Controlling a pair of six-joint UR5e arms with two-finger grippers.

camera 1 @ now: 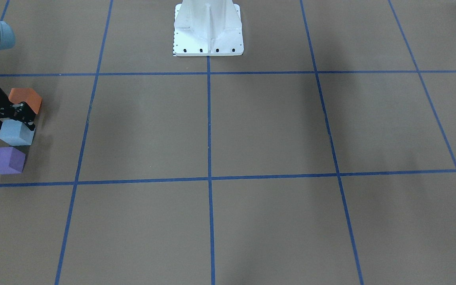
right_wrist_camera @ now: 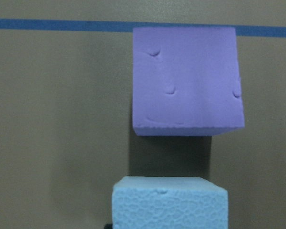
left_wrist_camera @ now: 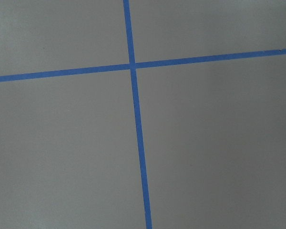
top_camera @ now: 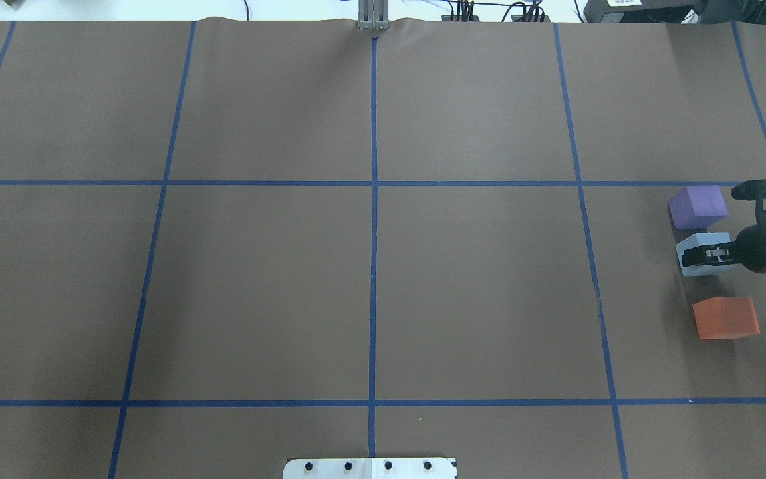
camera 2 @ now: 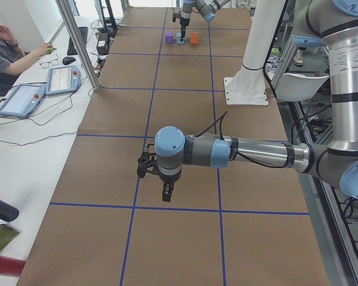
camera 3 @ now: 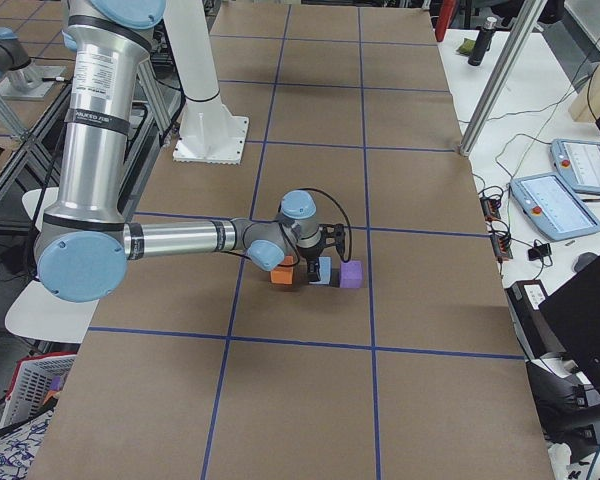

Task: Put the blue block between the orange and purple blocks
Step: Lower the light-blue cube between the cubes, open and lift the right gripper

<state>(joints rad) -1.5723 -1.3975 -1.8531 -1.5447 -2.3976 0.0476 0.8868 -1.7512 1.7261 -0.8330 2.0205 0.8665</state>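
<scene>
1. Three foam blocks sit in a short row on a brown table (camera 1: 251, 130) marked into large squares by blue tape lines (camera 1: 209, 130). The row is far out on the robot's right side.
2. Nearest the robot is the orange block (camera 1: 26, 98), farthest is the purple block (camera 1: 5, 160), and the blue block (camera 1: 14, 133) lies between them.
3. The blue block appears to rest on the table. A narrow gap separates it from the purple block, and a wider gap separates it from the orange one.
4. The right gripper (top_camera: 707, 255) points down over the blue block, with its black fingers straddling the block close against two opposite sides. Whether they are pressing on the block or standing loose around it cannot be told.
5. The right wrist camera shows the top of the blue block at the bottom edge, with the purple block beyond it just short of a tape line.
6. The left gripper (camera 2: 165, 192) hangs above the table, well apart from the blocks, and appears only in a side view. Whether its fingers are parted or closed cannot be told. Its wrist camera shows only brown table and two crossing tape lines.
7. A white robot base (camera 1: 208, 29) stands at the table's edge.
</scene>
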